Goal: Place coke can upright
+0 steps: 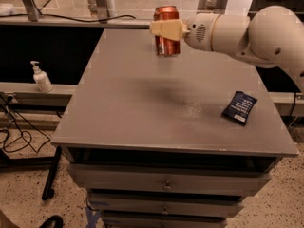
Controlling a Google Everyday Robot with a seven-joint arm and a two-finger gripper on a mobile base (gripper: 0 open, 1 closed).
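Clamps the coke can (pixel 166 46) in the claw (pixel 167 29) from the right, long axis vertical (already upright), over the far surface (pixel 142 113).

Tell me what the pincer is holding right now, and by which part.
The pincer holds the coke can upright, clasped around its middle, over the table's far part.

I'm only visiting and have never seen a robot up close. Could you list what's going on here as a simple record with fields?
gripper: over the far end of the table, fingers shut on the coke can
coke can: upright, apparently held clear of the top, shadow falling nearer the camera
table: grey, drawers below
blue packet: flat on the table, right side
pump bottle: on the ledge left of the table
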